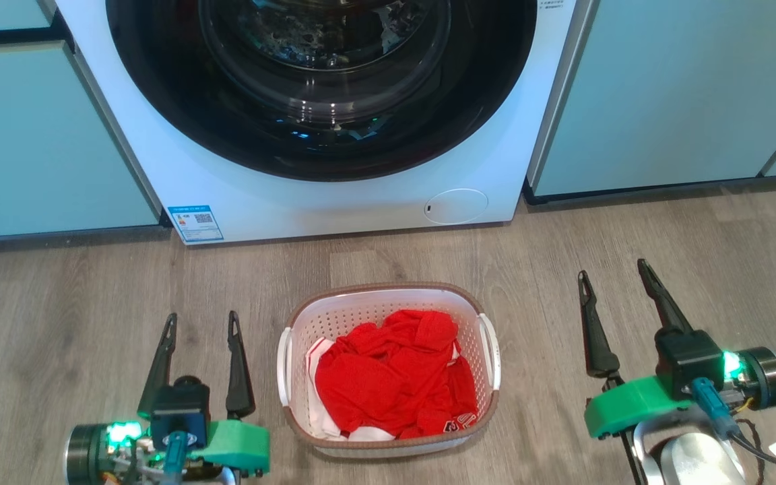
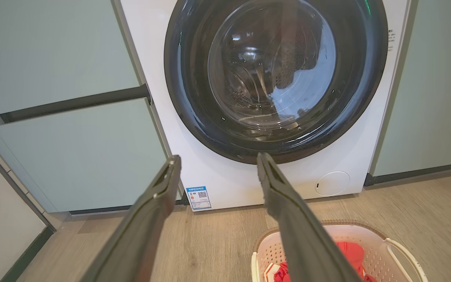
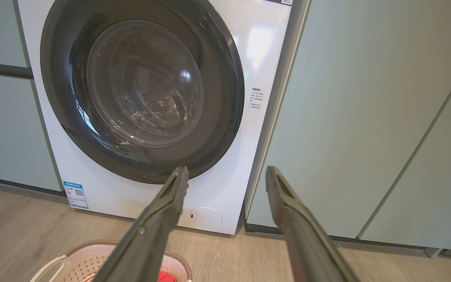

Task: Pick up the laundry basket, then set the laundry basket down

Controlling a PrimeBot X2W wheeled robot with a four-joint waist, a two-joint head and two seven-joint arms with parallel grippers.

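Observation:
The laundry basket [image 1: 388,306] rests on the wooden floor in front of the washing machine; it is white and perforated, with a brown rim and two white side handles, and holds red clothes [image 1: 395,374]. My left gripper [image 1: 201,325] hovers open just left of the basket, fingers pointing at the machine. Well off to the basket's right, my right gripper [image 1: 613,273] stands open too. In the left wrist view the basket [image 2: 366,239] lies at the lower right behind the gripper [image 2: 217,158]. The right wrist view has the basket [image 3: 88,260] at lower left of the gripper [image 3: 227,171].
A white front-loading washing machine [image 1: 361,202] with a dark round door stands just behind the basket. Pale green cabinets [image 1: 664,94] flank it on both sides. Bare wooden floor [image 1: 536,269] surrounds the basket.

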